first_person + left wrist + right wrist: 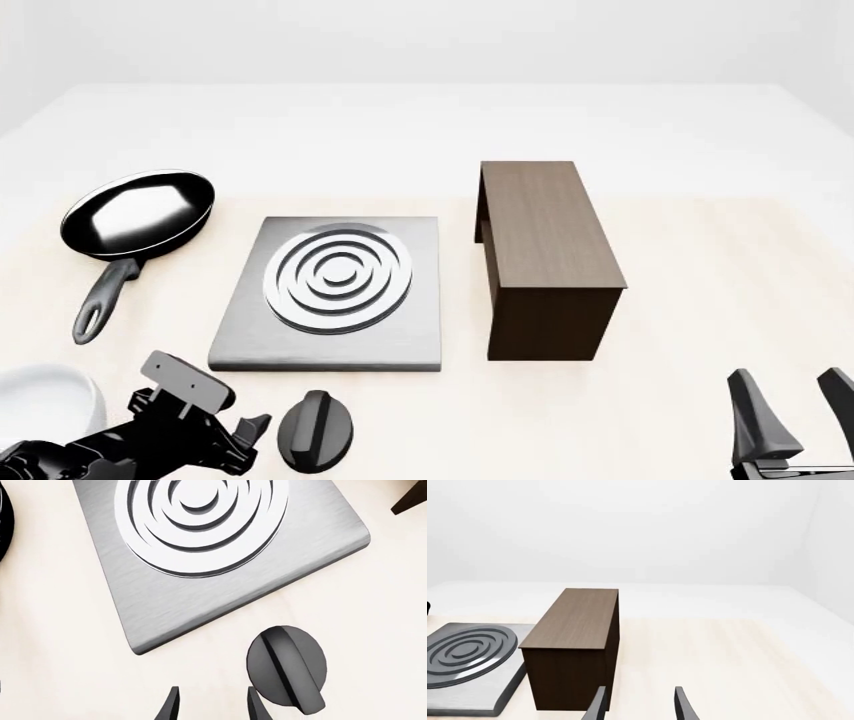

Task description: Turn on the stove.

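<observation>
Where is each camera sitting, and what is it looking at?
Front view: above and behind the arms, looking down at the stove, knob, frying pan and wooden block; left gripper and right gripper show.
Left wrist view: behind the left gripper, looking down at stove and knob.
Right wrist view: behind the right gripper, looking across the table at the block.
All three views share the stove.

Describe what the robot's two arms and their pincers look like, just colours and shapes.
Both are dark. The left arm is glossy black and blocky, with angular housings near its wrist. The left pincer shows two slim, dark grey blade-like fingers tapering to points. The right pincer has the same pair of narrow, dark tapered fingers. No cables, labels or markings are visible on either.
</observation>
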Robot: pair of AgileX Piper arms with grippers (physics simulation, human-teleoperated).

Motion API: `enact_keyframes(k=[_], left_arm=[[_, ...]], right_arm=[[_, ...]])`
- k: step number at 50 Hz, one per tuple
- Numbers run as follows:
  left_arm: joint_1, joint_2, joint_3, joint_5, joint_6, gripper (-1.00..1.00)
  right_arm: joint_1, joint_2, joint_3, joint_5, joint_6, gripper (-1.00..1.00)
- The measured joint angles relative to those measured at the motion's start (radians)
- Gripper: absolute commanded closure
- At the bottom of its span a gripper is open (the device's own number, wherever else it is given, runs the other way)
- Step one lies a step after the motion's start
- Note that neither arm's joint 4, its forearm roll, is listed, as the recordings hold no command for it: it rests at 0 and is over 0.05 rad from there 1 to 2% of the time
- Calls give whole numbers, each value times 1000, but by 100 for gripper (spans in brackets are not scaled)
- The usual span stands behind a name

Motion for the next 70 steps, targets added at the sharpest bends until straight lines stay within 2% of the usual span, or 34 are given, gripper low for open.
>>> enact_keyframes(k=[24,70], left_arm=[[-73,25,13,-4,-46,-100],[-221,61,-35,22,-150,-100]], right_arm=[[0,0,0,0,0,-100],[1,0,0,0,0,-100]])
